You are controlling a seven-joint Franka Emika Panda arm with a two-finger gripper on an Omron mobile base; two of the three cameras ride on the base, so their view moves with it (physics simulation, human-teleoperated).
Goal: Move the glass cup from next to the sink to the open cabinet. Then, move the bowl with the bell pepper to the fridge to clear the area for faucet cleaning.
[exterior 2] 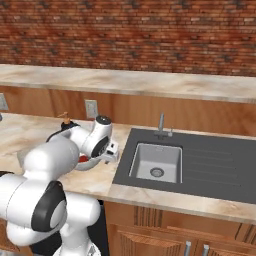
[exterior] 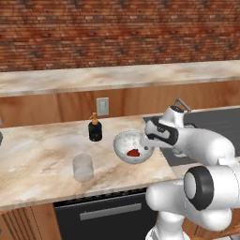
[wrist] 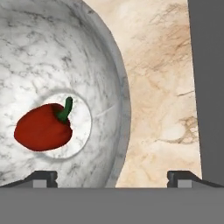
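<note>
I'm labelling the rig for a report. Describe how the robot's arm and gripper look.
The arm is made of glossy white, rounded, tube-like segments joined by dark grey to black joint bands and round end caps. No cables or markings show. The gripper ends in two small dark, blocky finger tips.

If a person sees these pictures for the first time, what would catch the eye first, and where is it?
Probably the red bell pepper, lying in the bottom of the white speckled bowl on the marble counter just left of the dark sink. The white arm's gripper hangs open right above the bowl's rim. Further left on the counter, the glass cup stands alone, with a dark soap bottle behind it.
</note>
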